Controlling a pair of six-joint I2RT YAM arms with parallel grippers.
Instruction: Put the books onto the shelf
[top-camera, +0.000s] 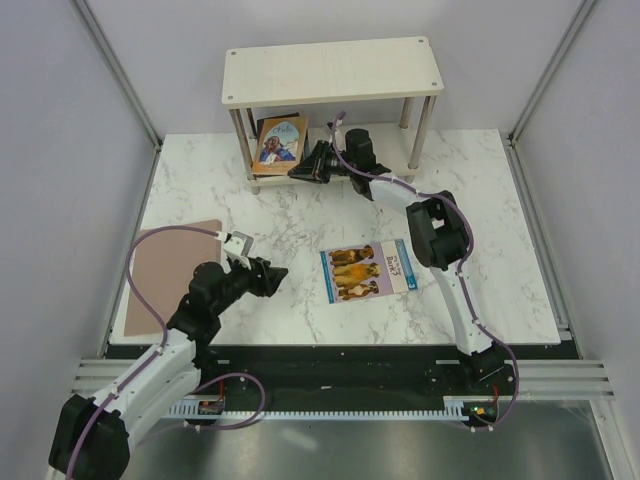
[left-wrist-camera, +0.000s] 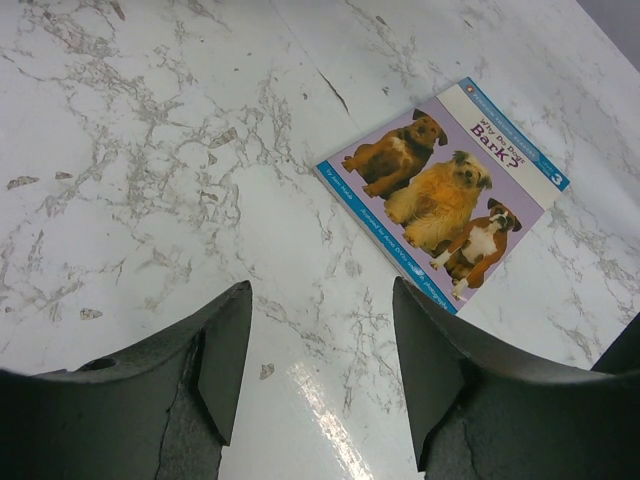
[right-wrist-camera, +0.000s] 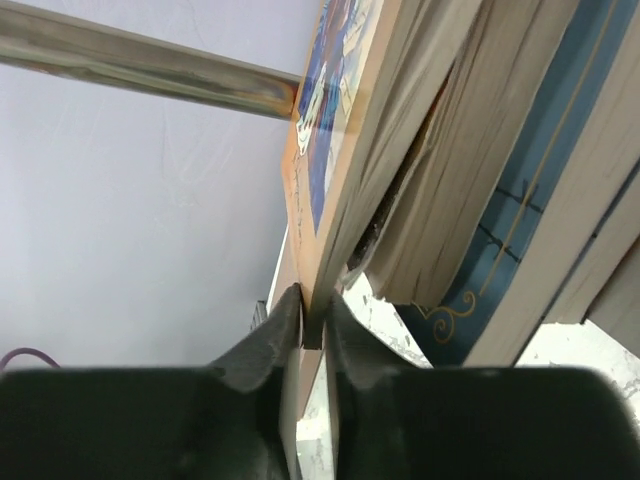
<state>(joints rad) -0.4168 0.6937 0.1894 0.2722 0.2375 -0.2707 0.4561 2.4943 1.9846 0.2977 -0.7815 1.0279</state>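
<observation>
The shelf (top-camera: 330, 70) stands at the back of the marble table. On its lower tier the tan book with a portrait (top-camera: 280, 142) lies flat, and several more books (right-wrist-camera: 520, 200) lie stacked beneath it. My right gripper (top-camera: 312, 166) reaches in from the right. In the right wrist view the right gripper (right-wrist-camera: 312, 300) has its jaws pressed on the tan book's (right-wrist-camera: 340, 150) lower edge. The pale blue book with three dogs (top-camera: 367, 270) lies flat mid-table. My left gripper (top-camera: 272, 278) hovers open to its left. In the left wrist view the left gripper (left-wrist-camera: 320, 300) holds nothing, with the dog book (left-wrist-camera: 440, 190) ahead to the right.
A flat pinkish-brown sheet (top-camera: 170, 272) lies at the table's left edge beside the left arm. A silver shelf post (right-wrist-camera: 150, 60) runs across behind the tan book. Grey walls enclose the table on three sides.
</observation>
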